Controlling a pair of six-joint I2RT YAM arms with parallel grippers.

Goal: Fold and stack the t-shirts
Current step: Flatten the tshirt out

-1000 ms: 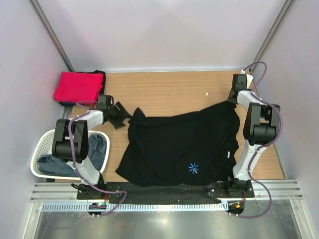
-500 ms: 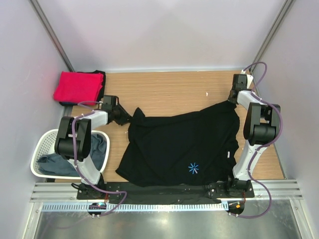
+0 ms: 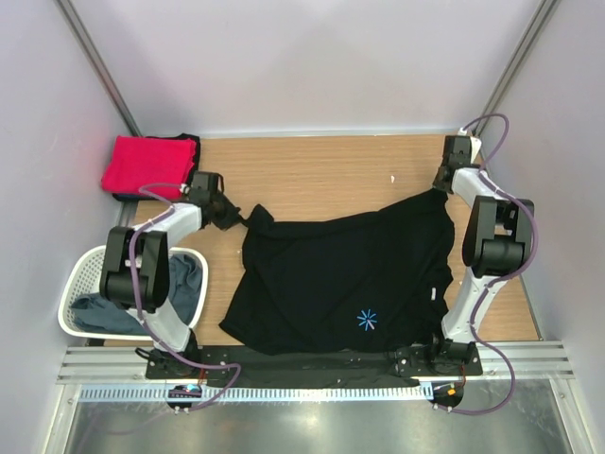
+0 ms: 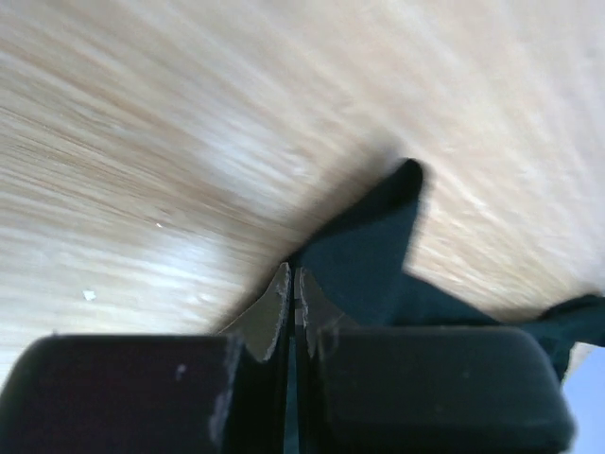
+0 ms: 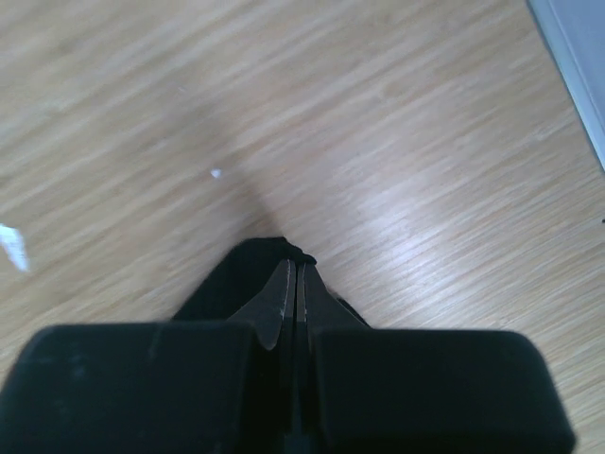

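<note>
Pinching a pointed far-left corner of the black t-shirt [image 4: 369, 251] with the left fingers [image 4: 271, 317], pressed flat together on the cloth. Showing, in the left wrist view, a dark flap poking out past the tips over the wood-grain table [image 4: 142, 142]. Clamping the shirt's far-right corner the same way with the right fingers [image 5: 276, 307], drawn tight on a small tuft of black fabric just above the wood.

Showing, from above, the black shirt stretched between the two grips and spread across the middle of the table. Placing its near hem close to the arm bases, with a tiny light-blue starburst mark [image 3: 367, 320] facing up toward the near right.

Showing a bright red t-shirt [image 3: 144, 163] folded at the table's far-left corner, well apart from the black one. Showing a white lattice laundry basket [image 3: 79, 274] at the near left, beside the left arm — holding a crumpled grey-blue t-shirt [image 3: 187, 282].
</note>
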